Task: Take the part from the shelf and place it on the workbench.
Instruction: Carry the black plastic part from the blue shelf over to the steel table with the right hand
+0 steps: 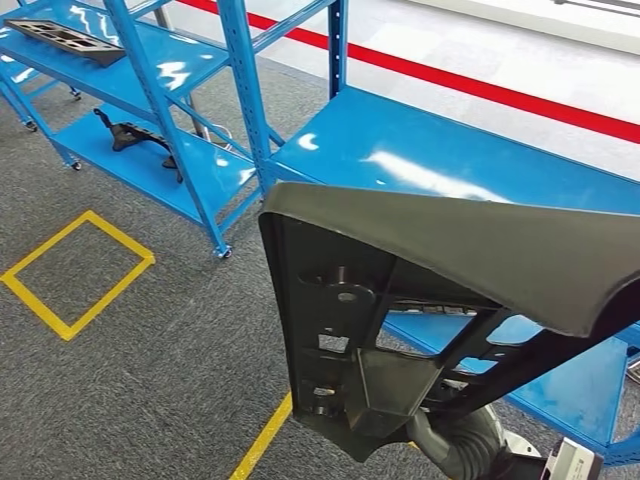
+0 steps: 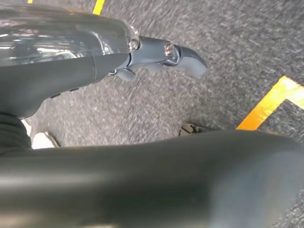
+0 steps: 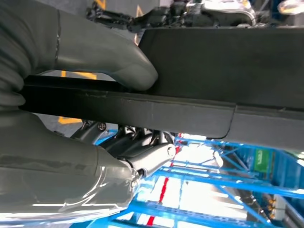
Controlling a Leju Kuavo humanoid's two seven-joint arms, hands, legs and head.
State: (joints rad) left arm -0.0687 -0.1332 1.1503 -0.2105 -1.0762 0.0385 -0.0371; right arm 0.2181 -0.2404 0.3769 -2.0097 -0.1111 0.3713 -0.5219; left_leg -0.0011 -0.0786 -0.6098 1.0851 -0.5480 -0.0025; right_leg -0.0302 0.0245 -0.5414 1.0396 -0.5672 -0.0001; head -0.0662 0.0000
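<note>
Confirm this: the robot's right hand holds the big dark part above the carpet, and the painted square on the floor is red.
Not quite. The right hand does hold the part, but the head view shows the floor square is yellow, not red.

Right hand (image 1: 460,445) mostly hidden beneath the black part (image 1: 453,250), itself cut off at the edge.

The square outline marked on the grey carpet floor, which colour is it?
Yellow. The square floor marking shows best in the head view.
</note>
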